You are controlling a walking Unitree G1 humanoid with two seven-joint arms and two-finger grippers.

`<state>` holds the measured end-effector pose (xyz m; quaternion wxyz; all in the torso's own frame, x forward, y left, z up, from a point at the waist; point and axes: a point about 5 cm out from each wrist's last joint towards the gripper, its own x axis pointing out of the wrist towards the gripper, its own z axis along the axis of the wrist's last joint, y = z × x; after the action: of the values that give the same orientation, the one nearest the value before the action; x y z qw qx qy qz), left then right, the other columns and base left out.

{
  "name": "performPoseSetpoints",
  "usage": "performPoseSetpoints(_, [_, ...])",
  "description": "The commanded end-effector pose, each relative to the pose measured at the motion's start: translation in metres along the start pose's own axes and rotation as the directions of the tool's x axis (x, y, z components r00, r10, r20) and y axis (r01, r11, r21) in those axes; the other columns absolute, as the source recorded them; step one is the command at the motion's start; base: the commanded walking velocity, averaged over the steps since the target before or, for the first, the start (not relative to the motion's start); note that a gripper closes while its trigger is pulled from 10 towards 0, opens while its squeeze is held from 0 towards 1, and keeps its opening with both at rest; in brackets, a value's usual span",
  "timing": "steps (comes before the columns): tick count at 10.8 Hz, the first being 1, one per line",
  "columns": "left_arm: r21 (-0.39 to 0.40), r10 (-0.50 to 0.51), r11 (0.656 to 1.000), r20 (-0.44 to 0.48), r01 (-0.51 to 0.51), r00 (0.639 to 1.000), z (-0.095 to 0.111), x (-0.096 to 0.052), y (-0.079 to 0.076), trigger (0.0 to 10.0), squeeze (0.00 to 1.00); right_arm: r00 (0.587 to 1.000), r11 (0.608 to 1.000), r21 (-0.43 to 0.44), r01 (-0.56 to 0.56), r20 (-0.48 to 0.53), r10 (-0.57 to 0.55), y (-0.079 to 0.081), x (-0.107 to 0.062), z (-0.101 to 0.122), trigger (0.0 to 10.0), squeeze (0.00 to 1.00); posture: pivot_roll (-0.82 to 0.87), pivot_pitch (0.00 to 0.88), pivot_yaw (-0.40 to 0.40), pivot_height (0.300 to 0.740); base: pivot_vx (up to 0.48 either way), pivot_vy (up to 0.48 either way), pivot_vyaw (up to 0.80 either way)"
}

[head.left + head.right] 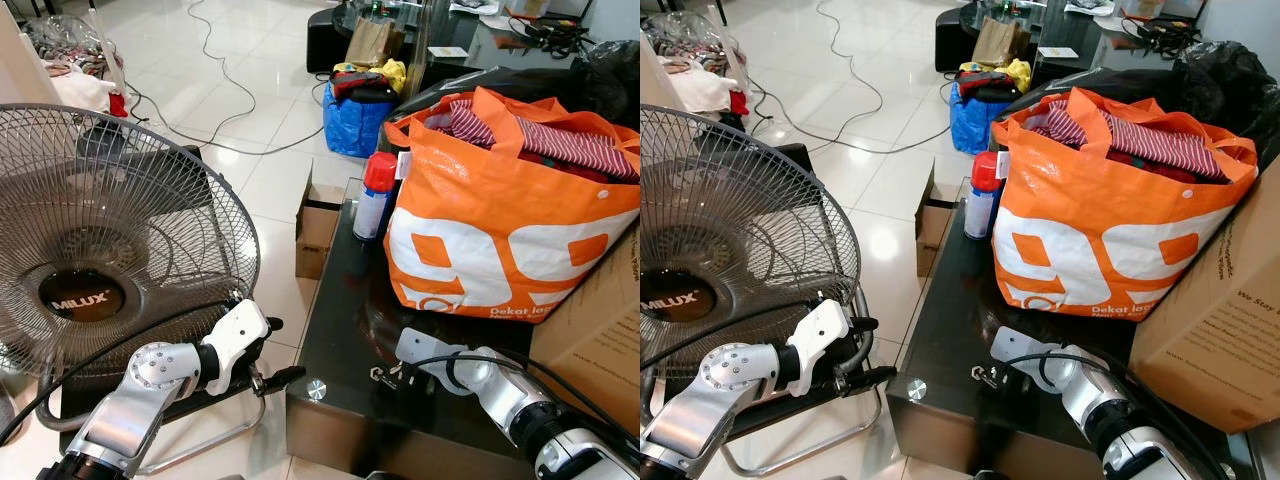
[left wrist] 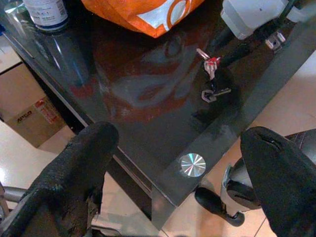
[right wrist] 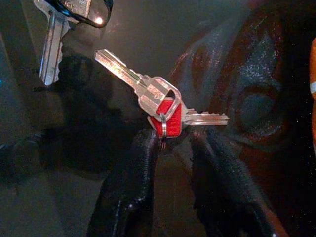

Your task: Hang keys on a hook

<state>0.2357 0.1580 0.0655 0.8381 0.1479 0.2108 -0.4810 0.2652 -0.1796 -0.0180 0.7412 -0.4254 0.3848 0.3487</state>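
Right gripper (image 3: 170,143) is down on the dark glass table (image 1: 340,300), near its front edge. Its fingers (image 3: 131,187) are nearly closed on the red tag of the keys (image 3: 160,106); the ring sits right between the tips. It looks like a grip, though the dim wrist view leaves some doubt about full contact. The keys lie flat on the glass: silver blades fan out from the tag, with one more key just beyond.

Left gripper (image 1: 275,378) hovers off the table's front corner, fingers (image 2: 74,163) spread wide, holding nothing. Its wrist view looks across the corner's round metal cap (image 2: 192,164) toward the keys.

An orange bag (image 1: 510,210) full of clothes and a red-capped spray can (image 1: 375,195) stand further back on the table. A MILUX fan (image 1: 100,260) stands on the floor to the left.
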Motion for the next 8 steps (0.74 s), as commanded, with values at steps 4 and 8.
performPoseSetpoints(4, [0.012,-0.011,1.0,-0.015,0.011,1.0,0.0005,-0.0001,-0.0004,10.0,0.0,1.0,1.0,-0.006,-0.003,-0.025,0.003,-0.0014,0.0015,-0.0053,0.8,0.0,-0.06,0.0,-0.059,0.74,0.0,0.0,0.0])
performPoseSetpoints(8, [0.013,-0.01,1.0,-0.015,0.01,1.0,0.0004,-0.0002,0.0004,10.0,0.0,1.0,1.0,-0.007,-0.008,-0.03,0.007,-0.0041,0.0005,-0.009,0.0,0.0,-0.06,0.0,-0.059,0.74,0.0,0.0,0.0])
